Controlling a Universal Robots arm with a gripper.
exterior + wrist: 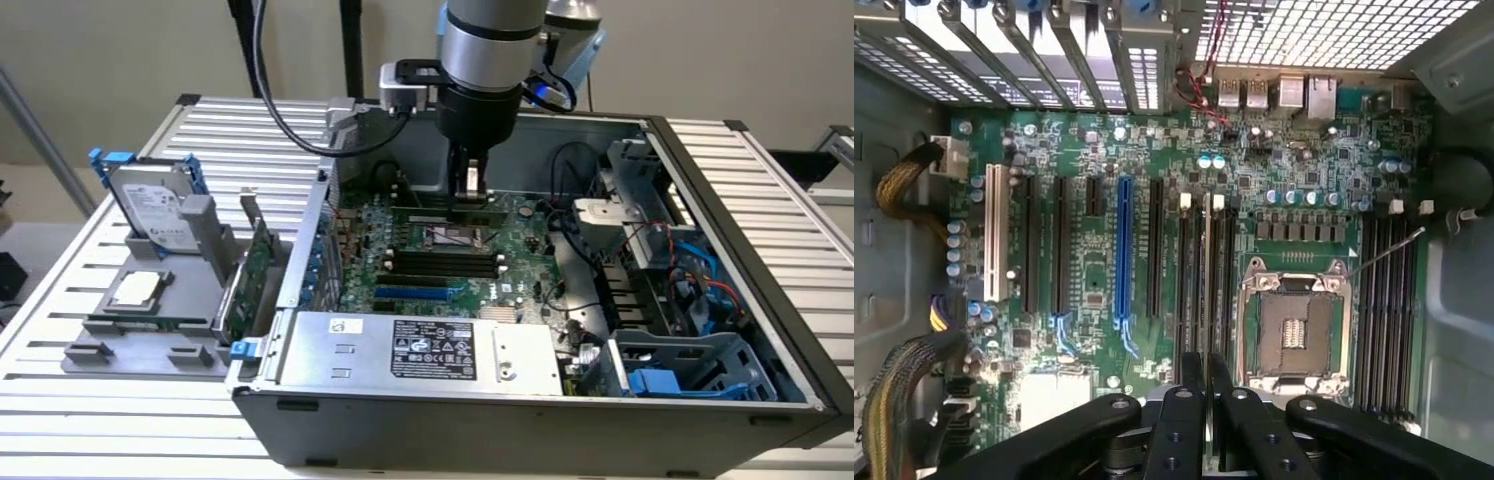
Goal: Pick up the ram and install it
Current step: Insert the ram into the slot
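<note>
Ram [1206, 285], a slim stick seen edge-on, stands clamped in the narrowed pincer [1206, 358].

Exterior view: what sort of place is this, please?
Probably a robotics lab bench for computer assembly: an open computer case with its motherboard bare, a robot arm above it, and a hard drive in a grey fixture.

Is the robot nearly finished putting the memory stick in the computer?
Done: the ram is picked up, pinched edge-on in the end effector. In hand: it hangs low over the black slots beside the CPU socket on the motherboard. Left: I cannot see it seated in a slot yet.
</note>
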